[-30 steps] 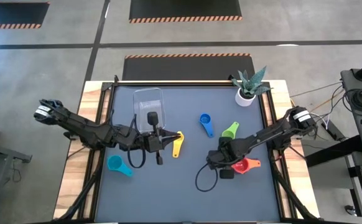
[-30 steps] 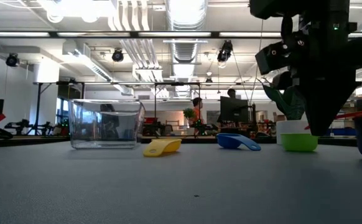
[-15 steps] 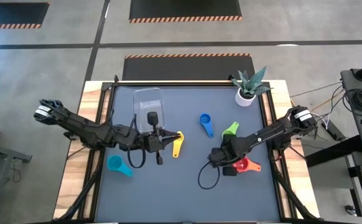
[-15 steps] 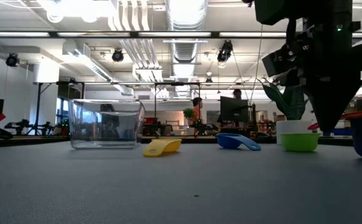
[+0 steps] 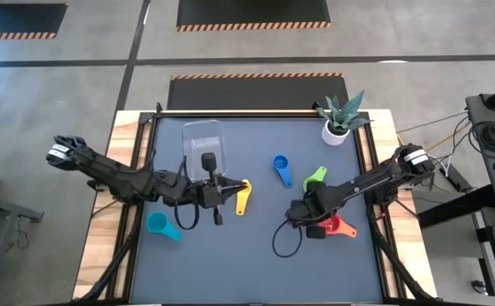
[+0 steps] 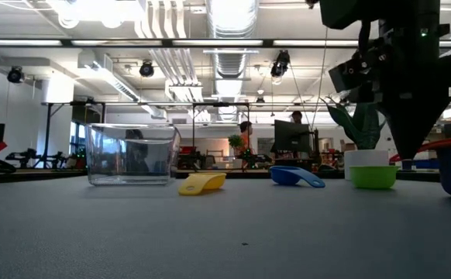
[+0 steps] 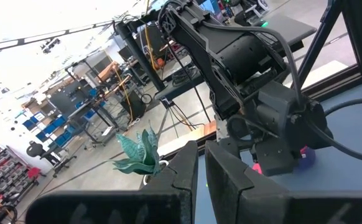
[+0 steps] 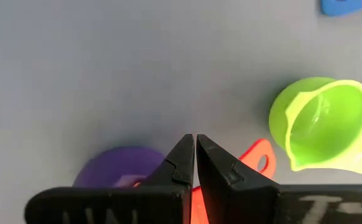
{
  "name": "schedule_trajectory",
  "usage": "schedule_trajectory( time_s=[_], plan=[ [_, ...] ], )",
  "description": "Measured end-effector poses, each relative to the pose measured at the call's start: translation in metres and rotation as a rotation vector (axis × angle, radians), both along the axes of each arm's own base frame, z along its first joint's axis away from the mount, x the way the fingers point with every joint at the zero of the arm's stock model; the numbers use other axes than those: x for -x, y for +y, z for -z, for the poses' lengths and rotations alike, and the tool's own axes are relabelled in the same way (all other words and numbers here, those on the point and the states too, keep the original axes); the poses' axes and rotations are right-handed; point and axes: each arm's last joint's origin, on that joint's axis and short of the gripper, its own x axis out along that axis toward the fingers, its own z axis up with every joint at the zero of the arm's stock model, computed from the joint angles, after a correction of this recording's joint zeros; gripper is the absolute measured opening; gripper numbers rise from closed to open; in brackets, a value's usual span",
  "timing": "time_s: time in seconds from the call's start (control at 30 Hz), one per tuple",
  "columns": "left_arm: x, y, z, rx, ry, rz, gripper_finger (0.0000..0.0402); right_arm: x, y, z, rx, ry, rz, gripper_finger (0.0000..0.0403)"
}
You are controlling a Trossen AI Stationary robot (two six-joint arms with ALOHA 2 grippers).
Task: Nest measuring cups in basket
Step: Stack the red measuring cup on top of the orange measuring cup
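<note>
L hand [image 7: 199, 180] shut; R arm [image 7: 243, 68], plant [image 7: 137, 152] beyond.

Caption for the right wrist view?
Shut right gripper above red cup, purple cup and green cup nearby.

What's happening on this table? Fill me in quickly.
Two dark robot arms are nesting small plastic measuring cups to go in the clear rectangular plastic basket, which looks empty. The right pincer is shut and pointing down over the red cup's handle and the purple cup, near the green cup. The left pincer is shut, waiting beside the yellow cup. The blue cup and teal cup lie loose on the grey mat.
</note>
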Motion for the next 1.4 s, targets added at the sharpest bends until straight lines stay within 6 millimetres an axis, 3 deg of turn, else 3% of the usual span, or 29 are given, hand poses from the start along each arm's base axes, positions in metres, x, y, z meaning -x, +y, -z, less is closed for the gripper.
schedule_trajectory(
  time_s=[0.3,0.57,0.77,0.93,1.03,1.13,1.3,1.4],
  plan=[
    [0.0,0.0,-0.001,0.002,-0.006,0.0,0.0013,0.006,-0.019,-0.029,-0.046,-0.11,0.054,0.0008],
    [0.0,0.0,-0.001,0.005,-0.014,0.0,0.0013,0.019,-0.058,-0.054,-0.195,-0.138,0.384,0.0015],
    [0.0,0.0,-0.001,0.005,-0.014,0.0,0.0013,0.029,-0.075,-0.054,-0.229,-0.109,0.483,0.0075],
    [0.0,0.0,-0.001,0.005,-0.013,0.0,0.0013,0.032,-0.077,-0.045,-0.234,-0.14,0.571,0.0139],
    [0.0,0.0,-0.001,0.0,-0.012,0.0,0.0013,0.027,-0.077,-0.041,-0.233,-0.182,0.577,0.0156],
    [0.0,0.0,-0.001,-0.009,-0.011,0.0,0.0013,0.023,-0.076,-0.039,-0.25,-0.204,0.507,0.0137],
    [0.0,0.0,-0.001,-0.01,-0.01,0.0,0.0013,0.022,-0.073,-0.03,-0.32,-0.193,0.425,0.0035],
    [0.0,0.0,-0.001,-0.01,-0.01,0.001,0.0013,0.024,-0.07,-0.019,-0.313,-0.153,0.402,0.0015]
  ],
)
